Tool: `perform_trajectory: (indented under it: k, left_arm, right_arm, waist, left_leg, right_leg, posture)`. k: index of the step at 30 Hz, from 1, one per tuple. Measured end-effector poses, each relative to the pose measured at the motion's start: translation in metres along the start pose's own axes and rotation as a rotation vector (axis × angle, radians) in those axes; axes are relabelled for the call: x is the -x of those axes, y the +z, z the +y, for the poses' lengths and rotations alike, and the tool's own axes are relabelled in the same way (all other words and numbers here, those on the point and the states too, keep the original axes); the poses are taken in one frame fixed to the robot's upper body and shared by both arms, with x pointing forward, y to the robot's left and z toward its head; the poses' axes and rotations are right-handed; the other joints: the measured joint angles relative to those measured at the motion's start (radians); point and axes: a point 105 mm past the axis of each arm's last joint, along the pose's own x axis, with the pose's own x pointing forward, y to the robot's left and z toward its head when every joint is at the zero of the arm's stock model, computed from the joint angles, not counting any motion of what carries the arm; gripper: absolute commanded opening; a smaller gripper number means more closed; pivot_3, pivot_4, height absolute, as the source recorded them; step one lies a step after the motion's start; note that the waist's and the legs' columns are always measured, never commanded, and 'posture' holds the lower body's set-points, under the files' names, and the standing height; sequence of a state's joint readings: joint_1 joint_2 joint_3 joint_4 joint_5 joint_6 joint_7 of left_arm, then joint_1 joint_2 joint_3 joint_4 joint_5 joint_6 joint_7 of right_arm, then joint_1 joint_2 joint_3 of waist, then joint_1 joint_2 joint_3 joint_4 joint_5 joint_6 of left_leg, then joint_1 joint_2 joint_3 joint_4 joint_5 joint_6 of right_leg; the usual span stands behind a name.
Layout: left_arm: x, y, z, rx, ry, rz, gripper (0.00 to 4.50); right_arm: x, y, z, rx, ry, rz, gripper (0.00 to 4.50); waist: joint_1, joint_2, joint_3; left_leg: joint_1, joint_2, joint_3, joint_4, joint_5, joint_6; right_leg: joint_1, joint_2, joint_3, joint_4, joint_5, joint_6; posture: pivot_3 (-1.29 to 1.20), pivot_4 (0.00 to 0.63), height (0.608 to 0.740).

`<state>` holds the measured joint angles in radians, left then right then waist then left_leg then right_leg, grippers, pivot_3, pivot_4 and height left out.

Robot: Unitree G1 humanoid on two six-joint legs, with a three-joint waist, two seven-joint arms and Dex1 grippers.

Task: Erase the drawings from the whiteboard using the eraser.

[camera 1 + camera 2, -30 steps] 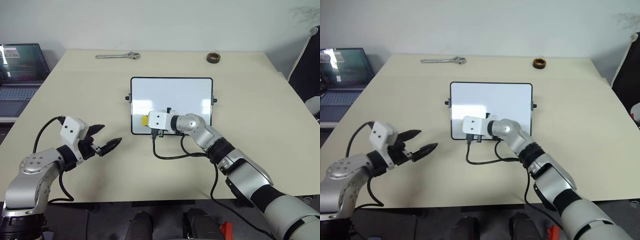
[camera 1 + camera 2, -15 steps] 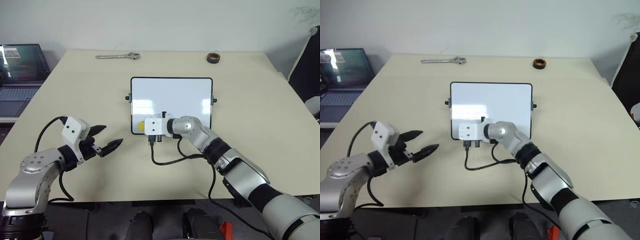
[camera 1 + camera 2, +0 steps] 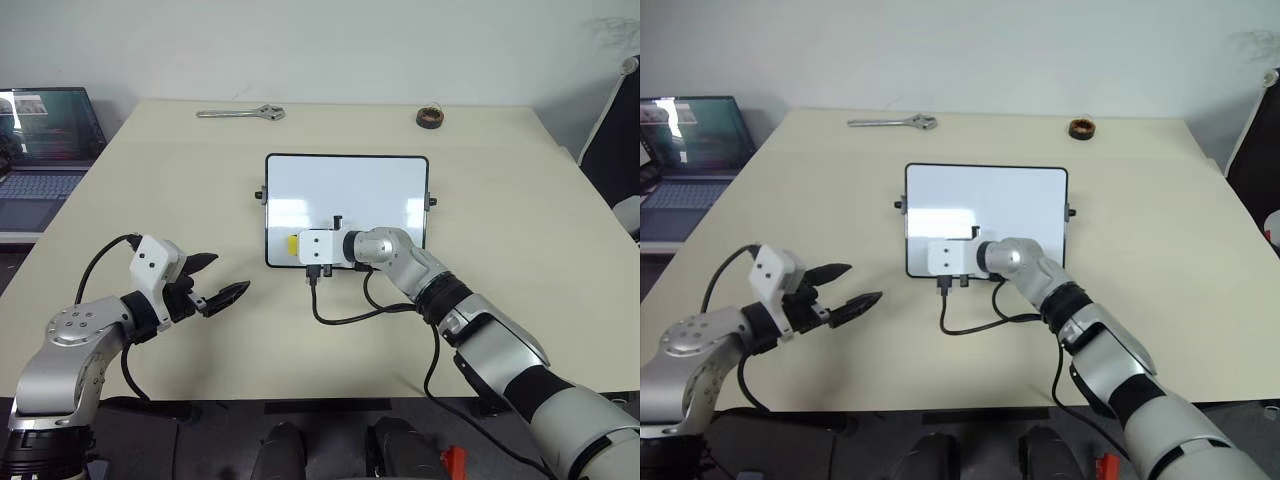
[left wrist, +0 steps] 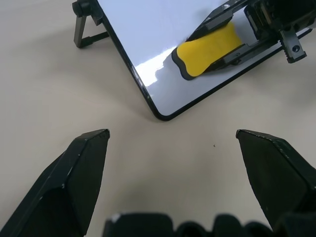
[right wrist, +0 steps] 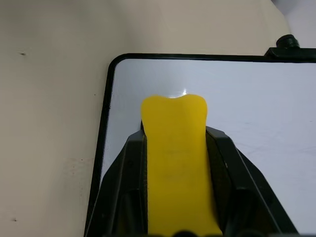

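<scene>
The whiteboard (image 3: 346, 200) is propped on small legs at the table's middle, and its visible surface is plain white. The drawings are out of view. My right gripper (image 5: 175, 136) is shut on the yellow eraser (image 5: 173, 118), pressing it on the board near the front left corner. The eraser (image 3: 291, 243) pokes out past the wrist's white camera box, and the left wrist view shows the eraser (image 4: 210, 49) lying on the board. My left gripper (image 3: 228, 275) hovers open and empty over bare table, to the left of the board's front corner.
A wrench (image 3: 241, 113) and a small brown ring-shaped roll (image 3: 430, 117) lie at the table's far edge. A laptop (image 3: 45, 140) stands off the table to the left. A black cable (image 3: 345, 315) loops on the table under my right wrist.
The right gripper nudged the eraser slightly toward the board's front left corner, then back to the right. The left arm stayed put. The view shifted a little.
</scene>
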<state>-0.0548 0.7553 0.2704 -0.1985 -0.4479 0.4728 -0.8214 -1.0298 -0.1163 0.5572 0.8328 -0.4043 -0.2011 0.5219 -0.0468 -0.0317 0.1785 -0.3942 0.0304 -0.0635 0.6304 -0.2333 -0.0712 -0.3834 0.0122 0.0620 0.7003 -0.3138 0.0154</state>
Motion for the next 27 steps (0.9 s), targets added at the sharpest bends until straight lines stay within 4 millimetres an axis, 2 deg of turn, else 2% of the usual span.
perform_trajectory:
  k: [3, 5, 12, 15, 17, 19, 21, 23, 25, 27]
  left_arm:
    - [0.000, -0.001, 0.000, -0.003, -0.001, 0.005, 4.50]
    - [-0.001, -0.003, -0.001, -0.004, -0.008, 0.010, 4.50]
    - [-0.003, -0.003, -0.003, -0.015, -0.025, 0.010, 4.50]
    - [-0.002, -0.005, -0.002, -0.010, -0.024, 0.014, 4.50]
    - [-0.002, -0.007, -0.002, -0.005, -0.023, 0.017, 4.50]
    - [-0.003, -0.008, -0.002, -0.002, -0.025, 0.020, 4.50]
    - [-0.003, -0.009, -0.002, 0.002, -0.025, 0.023, 4.50]
    - [-0.003, -0.009, -0.002, 0.002, -0.025, 0.022, 4.50]
    - [-0.003, -0.008, -0.002, -0.002, -0.028, 0.019, 4.50]
    - [-0.003, -0.008, -0.002, -0.006, -0.028, 0.016, 4.50]
  right_arm:
    - [0.004, -0.005, -0.018, -0.003, -0.085, 0.021, 1.20]
    - [0.007, -0.008, -0.022, 0.006, -0.083, 0.031, 1.20]
    - [0.014, -0.015, 0.010, 0.015, 0.120, 0.031, 1.20]
    - [0.013, -0.016, 0.009, 0.016, 0.082, 0.033, 1.20]
    - [0.010, -0.015, -0.005, 0.008, -0.042, 0.035, 1.20]
    - [0.012, -0.014, -0.030, 0.016, -0.163, 0.046, 1.20]
    - [0.017, -0.017, -0.043, 0.023, -0.201, 0.056, 1.20]
    - [0.017, -0.015, -0.037, 0.032, -0.158, 0.039, 1.20]
    - [0.015, -0.014, -0.015, 0.042, -0.040, 0.017, 1.20]
    - [0.015, -0.011, 0.018, 0.027, 0.096, -0.021, 1.20]
  waist:
    - [0.003, 0.000, 0.000]
    - [0.006, 0.000, 0.000]
    - [0.007, 0.000, 0.000]
    - [0.007, 0.001, 0.000]
    - [0.006, 0.001, 0.001]
    - [0.007, 0.002, 0.001]
    - [0.008, 0.001, 0.001]
    - [0.006, 0.001, 0.000]
    - [0.004, 0.000, 0.000]
    - [0.002, 0.001, 0.000]
  left_leg:
    - [0.000, -0.001, 0.000, 0.000, 0.001, -0.001]
    - [0.002, -0.001, 0.000, 0.000, 0.001, -0.001]
    - [0.014, 0.000, 0.000, -0.001, 0.001, -0.001]
    - [0.014, -0.001, 0.000, -0.001, 0.001, 0.000]
    - [0.014, -0.001, 0.000, -0.001, 0.002, 0.000]
    - [0.013, -0.001, 0.000, -0.001, 0.002, 0.000]
    - [0.012, -0.001, 0.000, -0.001, 0.002, 0.000]
    - [0.012, -0.001, 0.001, -0.002, 0.001, 0.000]
    - [0.012, 0.000, 0.002, -0.003, 0.001, -0.001]
    - [0.012, 0.000, 0.002, -0.004, 0.001, -0.001]
  right_leg:
    - [0.001, 0.000, 0.000, 0.000, 0.000, 0.000]
    - [0.003, 0.000, -0.001, -0.001, 0.000, 0.000]
    - [0.013, 0.000, 0.000, -0.003, 0.000, 0.000]
    - [0.013, 0.001, 0.000, -0.002, -0.001, 0.000]
    - [0.012, 0.001, 0.000, -0.002, 0.000, 0.000]
    - [0.012, 0.001, 0.000, -0.002, 0.000, -0.001]
    - [0.011, 0.001, 0.000, -0.003, 0.000, -0.001]
    - [0.011, 0.001, 0.001, -0.003, 0.000, -0.001]
    - [0.011, 0.001, 0.001, -0.004, 0.000, -0.001]
    - [0.011, 0.001, 0.001, -0.004, -0.001, -0.001]
  posture:
    - [0.00, 0.150, 0.740]
    - [0.00, 0.150, 0.740]
    - [0.00, 0.150, 0.740]
    - [0.00, 0.150, 0.740]
    - [0.00, 0.150, 0.740]
    - [0.00, 0.150, 0.740]
    - [0.00, 0.150, 0.740]
    - [0.00, 0.150, 0.740]
    - [0.00, 0.150, 0.740]
    - [0.00, 0.150, 0.740]
